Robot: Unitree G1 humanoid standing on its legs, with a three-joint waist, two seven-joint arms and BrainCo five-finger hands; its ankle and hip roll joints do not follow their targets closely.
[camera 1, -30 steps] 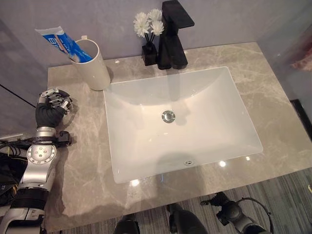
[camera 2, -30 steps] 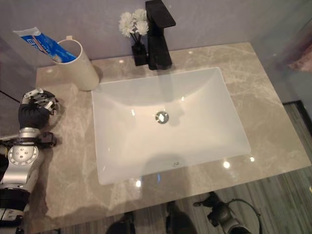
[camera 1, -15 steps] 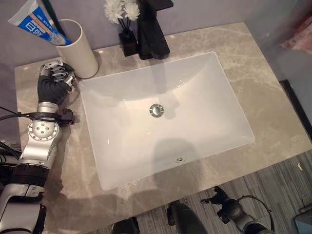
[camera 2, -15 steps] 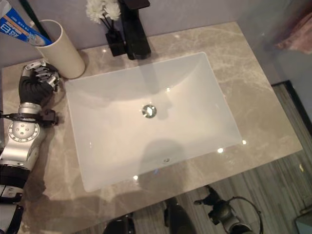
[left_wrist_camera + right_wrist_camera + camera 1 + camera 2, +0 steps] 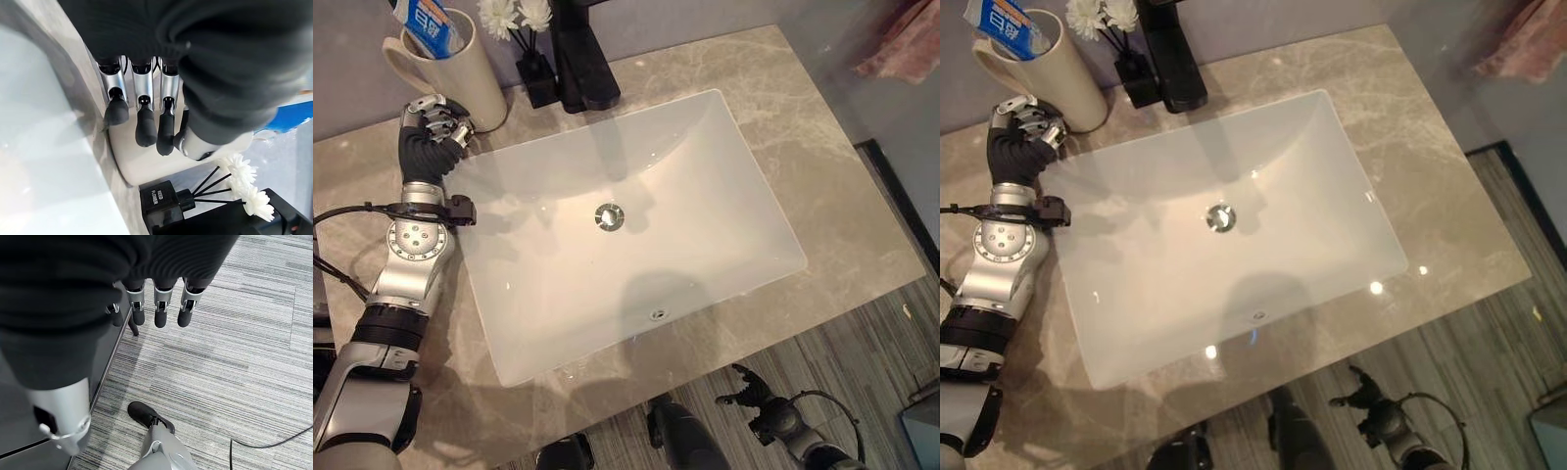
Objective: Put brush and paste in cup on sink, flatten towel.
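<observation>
- I see the left robot hand (image 5: pixel 433 132) in the upper left of the frame, fingers curled and holding nothing, just beside the cream cup (image 5: pixel 460 69).
- The paste (image 5: pixel 429 23) stands in that cup on the marble table (image 5: pixel 822 157).
- My right robot hand (image 5: pixel 156 308) hangs over the floor (image 5: pixel 234 352), fingers spread open, holding nothing.

White flowers (image 5: pixel 516 14) in a black vase (image 5: pixel 538 80) stand beside the black faucet (image 5: pixel 580 59).
</observation>
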